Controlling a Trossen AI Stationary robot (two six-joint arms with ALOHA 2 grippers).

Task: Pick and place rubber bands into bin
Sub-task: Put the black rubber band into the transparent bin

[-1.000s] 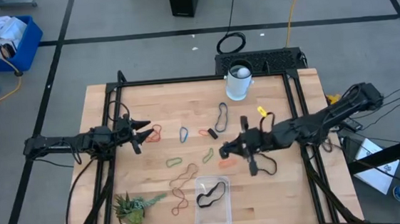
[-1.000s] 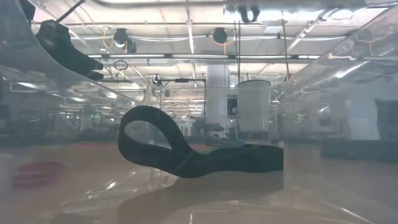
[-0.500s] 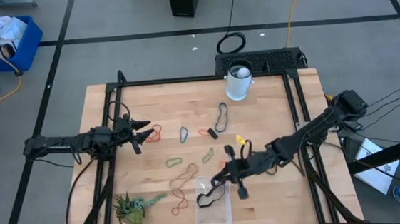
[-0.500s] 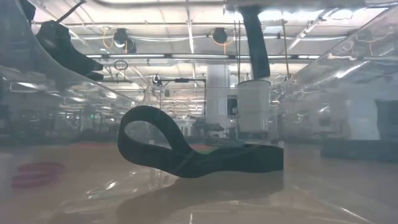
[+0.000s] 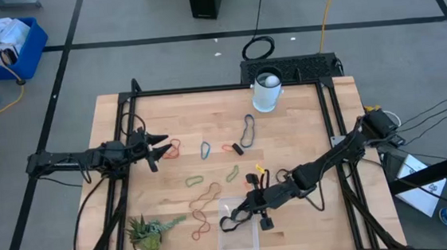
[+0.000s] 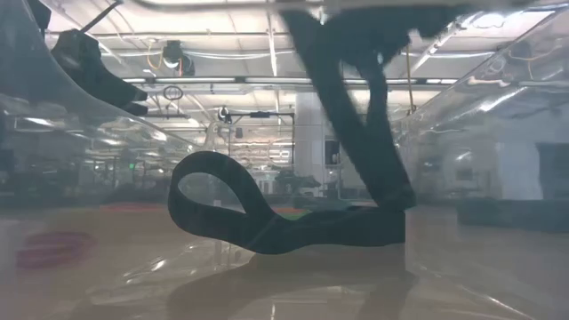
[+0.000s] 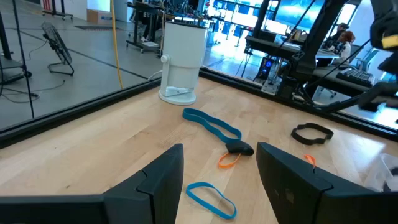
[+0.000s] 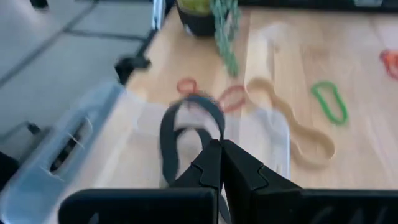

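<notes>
Hanging over the clear bin (image 5: 238,228) near the table's front edge, the right gripper (image 5: 232,219) has its two dark fingers (image 8: 214,165) pinched tight together, and a wide black band (image 8: 186,127) appears caught between them: the right wrist view shows the loop standing just past the fingertips with the bin's see-through floor beneath it. From table height another black band (image 6: 258,218) sits curled inside the tub, the held one hanging above it, so I judge the held one is being lowered in but not yet let go.

The left gripper (image 5: 155,146) waits well off at the table's left side, fingers spread and holding nothing, beside a red band (image 5: 173,149).

By my reckoning the job is barely begun. Only two black bands are at the bin; scattered on the wood are a blue loop (image 5: 205,149), two green ones (image 5: 193,179), a long tan one (image 5: 205,195), a red one (image 5: 199,234) by the potted plant (image 5: 146,232), and a dark grey one (image 5: 247,128) near the white cup (image 5: 266,91).

The overhead view gives the whole spread of bands, which the low view sees only in part. The low view alone shows one band touching the bin's floor. The left wrist view picks out a teal strip (image 7: 211,122) and an orange loop (image 7: 228,159) lying before the cup.
</notes>
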